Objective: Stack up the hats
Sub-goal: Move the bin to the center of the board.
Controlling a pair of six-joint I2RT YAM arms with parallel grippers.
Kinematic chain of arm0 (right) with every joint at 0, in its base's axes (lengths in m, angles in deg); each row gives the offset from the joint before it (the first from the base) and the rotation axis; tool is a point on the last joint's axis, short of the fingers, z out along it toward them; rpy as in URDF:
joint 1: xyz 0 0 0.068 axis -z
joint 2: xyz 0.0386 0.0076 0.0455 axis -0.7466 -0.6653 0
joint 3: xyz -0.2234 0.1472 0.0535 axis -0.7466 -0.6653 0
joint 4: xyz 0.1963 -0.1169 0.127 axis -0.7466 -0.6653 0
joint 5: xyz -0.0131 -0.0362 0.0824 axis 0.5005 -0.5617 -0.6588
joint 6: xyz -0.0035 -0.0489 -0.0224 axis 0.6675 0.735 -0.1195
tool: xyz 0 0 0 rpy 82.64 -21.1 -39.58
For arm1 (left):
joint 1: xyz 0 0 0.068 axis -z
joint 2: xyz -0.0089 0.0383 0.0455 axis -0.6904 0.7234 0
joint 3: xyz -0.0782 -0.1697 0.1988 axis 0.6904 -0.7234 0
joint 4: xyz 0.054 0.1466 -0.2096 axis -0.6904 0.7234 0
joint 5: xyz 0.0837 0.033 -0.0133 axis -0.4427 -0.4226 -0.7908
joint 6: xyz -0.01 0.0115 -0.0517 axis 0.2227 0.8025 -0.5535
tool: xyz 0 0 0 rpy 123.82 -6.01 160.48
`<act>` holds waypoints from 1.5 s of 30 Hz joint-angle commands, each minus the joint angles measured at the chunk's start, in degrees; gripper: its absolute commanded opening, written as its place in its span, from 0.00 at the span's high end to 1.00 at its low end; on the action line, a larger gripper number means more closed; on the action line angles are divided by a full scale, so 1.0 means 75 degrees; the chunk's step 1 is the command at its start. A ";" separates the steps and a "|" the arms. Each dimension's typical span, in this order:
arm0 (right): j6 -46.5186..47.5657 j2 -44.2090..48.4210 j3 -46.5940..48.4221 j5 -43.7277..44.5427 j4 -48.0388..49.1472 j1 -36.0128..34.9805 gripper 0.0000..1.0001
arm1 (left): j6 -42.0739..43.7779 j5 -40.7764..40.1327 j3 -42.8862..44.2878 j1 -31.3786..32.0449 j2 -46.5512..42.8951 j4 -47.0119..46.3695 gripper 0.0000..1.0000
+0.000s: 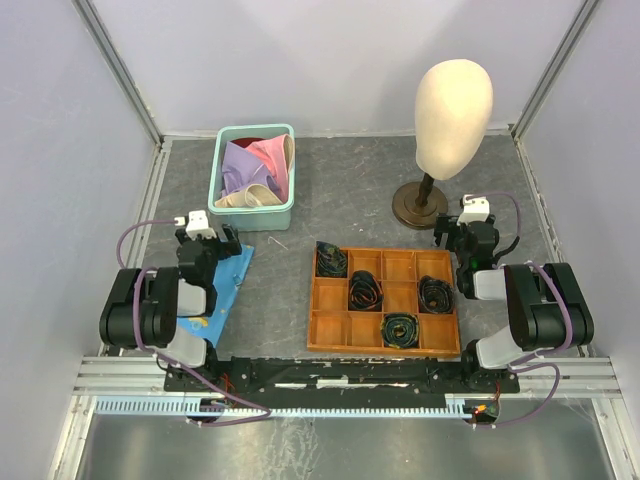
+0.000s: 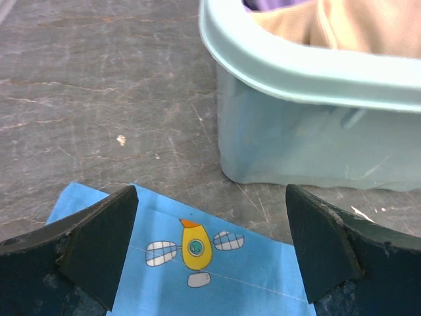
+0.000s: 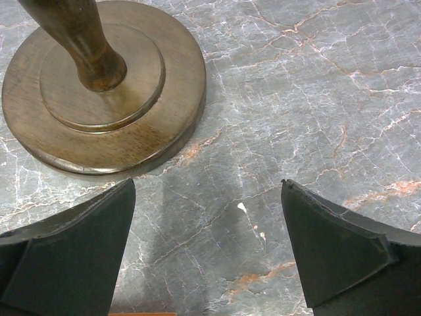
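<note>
Top external view: hats (image 1: 240, 165) crumpled together inside the teal bin (image 1: 252, 218).
Left pincer (image 2: 210, 217): fully open, empty, over the blue cloth (image 2: 197, 276), near the bin.
Right pincer (image 3: 207, 210): fully open, empty, beside the mannequin stand (image 3: 99, 118).
Risk: tangled fabric may bring several hats up at once.

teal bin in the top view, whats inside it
The bin holds a crumpled lavender hat, pink hat and cream-beige hat, with a dark red hat edge at the back. Anything beneath them is covered.
</note>
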 commanded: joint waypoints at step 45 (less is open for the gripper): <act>-0.2753 0.5113 0.4893 -0.0141 -1.0776 -0.0030 0.95 | -0.3907 0.1652 1.0609 -0.1642 0.3369 1.0229 0.97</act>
